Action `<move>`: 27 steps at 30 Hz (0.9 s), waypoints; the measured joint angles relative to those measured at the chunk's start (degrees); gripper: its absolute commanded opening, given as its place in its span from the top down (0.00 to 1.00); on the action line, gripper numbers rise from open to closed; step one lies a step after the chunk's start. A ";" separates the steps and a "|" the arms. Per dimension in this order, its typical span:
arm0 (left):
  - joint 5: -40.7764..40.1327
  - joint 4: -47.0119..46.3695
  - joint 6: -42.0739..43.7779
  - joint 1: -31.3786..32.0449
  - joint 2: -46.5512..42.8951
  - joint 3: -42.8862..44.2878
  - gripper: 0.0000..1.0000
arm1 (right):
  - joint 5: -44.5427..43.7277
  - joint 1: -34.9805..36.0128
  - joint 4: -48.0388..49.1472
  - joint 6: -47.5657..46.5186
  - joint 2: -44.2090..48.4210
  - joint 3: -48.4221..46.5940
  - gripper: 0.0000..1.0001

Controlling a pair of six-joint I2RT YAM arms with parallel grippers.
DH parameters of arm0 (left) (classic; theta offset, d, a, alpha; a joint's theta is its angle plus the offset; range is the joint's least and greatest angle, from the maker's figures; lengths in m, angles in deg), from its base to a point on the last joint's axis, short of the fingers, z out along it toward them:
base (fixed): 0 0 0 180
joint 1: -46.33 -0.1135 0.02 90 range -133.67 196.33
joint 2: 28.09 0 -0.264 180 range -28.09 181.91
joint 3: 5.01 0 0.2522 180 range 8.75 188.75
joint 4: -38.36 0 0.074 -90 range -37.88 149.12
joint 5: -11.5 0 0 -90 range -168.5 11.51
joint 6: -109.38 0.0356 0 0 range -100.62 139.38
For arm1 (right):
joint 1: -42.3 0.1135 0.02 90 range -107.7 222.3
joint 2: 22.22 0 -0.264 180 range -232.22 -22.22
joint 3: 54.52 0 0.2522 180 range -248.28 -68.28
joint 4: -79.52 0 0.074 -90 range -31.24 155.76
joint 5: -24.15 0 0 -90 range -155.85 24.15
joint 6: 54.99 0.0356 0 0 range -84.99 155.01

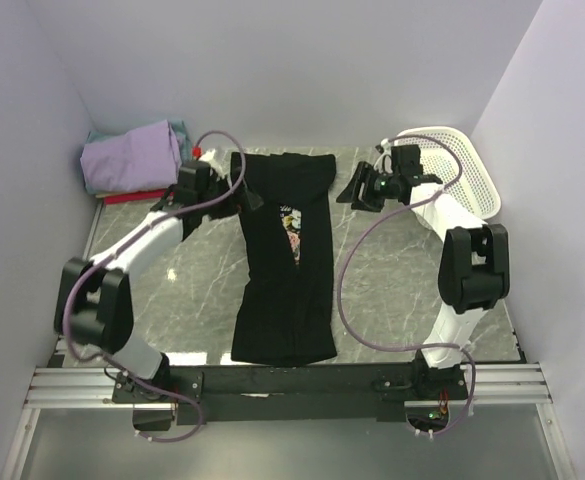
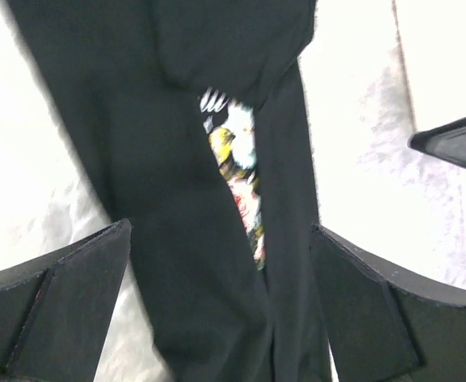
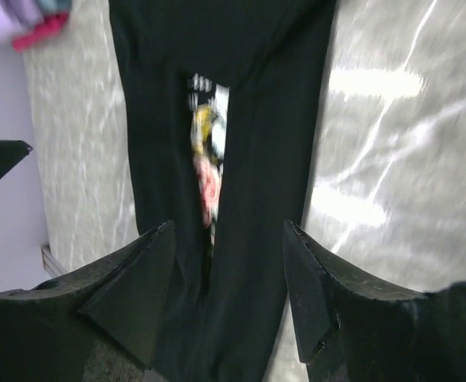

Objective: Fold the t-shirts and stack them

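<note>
We see the black shirt (image 1: 282, 270) lying down the middle of the table (image 1: 402, 290), folded long and thin from 12 to 6 o'clock. Our left claw (image 2: 221, 229) is wide open at 11 o'clock, holding nothing. Our right claw (image 3: 229, 227) is open too, at 1 o'clock. The folded shirts (image 1: 132, 155) sit at 10 o'clock.

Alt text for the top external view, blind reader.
A black t-shirt, folded into a long strip, lies on the table. The left gripper and right gripper flank its far end, open. Folded shirts sit back left, a white basket back right.
</note>
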 measured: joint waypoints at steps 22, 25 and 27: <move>-4.35 -0.20 -9.31 1.73 -38.58 -41.38 0.01 | -15.69 11.87 -4.50 -0.76 26.93 29.90 0.35; -3.69 0.79 -10.97 3.17 -40.92 -44.39 0.01 | -16.26 13.88 -5.18 0.24 29.35 33.07 0.35; -3.19 1.42 -12.44 4.72 -42.97 -46.56 0.01 | -16.48 15.43 -5.60 0.83 30.10 34.80 0.35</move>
